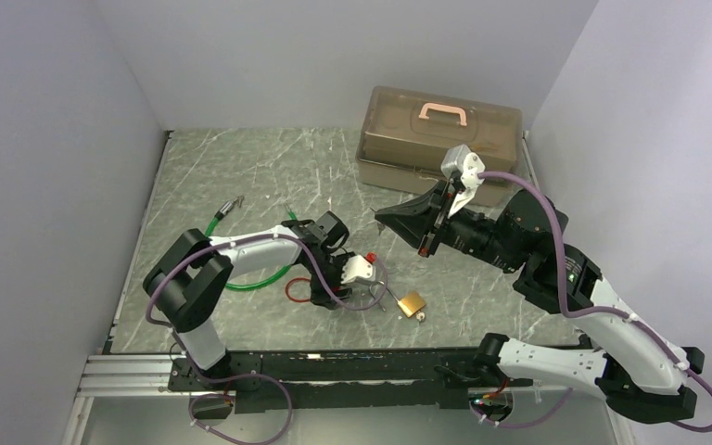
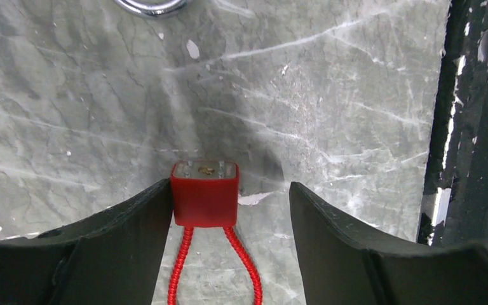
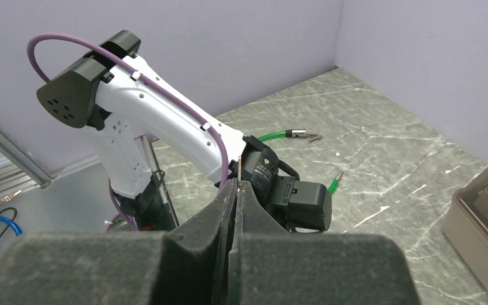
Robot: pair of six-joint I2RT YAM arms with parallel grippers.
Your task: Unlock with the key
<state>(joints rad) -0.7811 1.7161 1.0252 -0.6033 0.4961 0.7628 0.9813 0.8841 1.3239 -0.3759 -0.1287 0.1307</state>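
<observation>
A red lock (image 2: 204, 194) stands on the marble table with its keyhole face turned up toward the camera and its red cable loop (image 2: 244, 260) trailing toward my wrist. My left gripper (image 2: 229, 187) is open around it. The left finger (image 2: 133, 222) touches the lock's side, while the right finger (image 2: 330, 222) stands a gap away. From above, the left gripper (image 1: 362, 271) lies low at mid-table. My right gripper (image 1: 382, 221) hovers above and behind it, shut on the key (image 3: 239, 170), whose thin metal tip pokes out between the pads.
A brass padlock (image 1: 412, 302) lies just right of the left gripper. A green cable (image 1: 261, 281) loops behind the left arm. A brown toolbox (image 1: 440, 139) with a pink handle stands at the back right. The black front rail (image 2: 470, 127) runs close by.
</observation>
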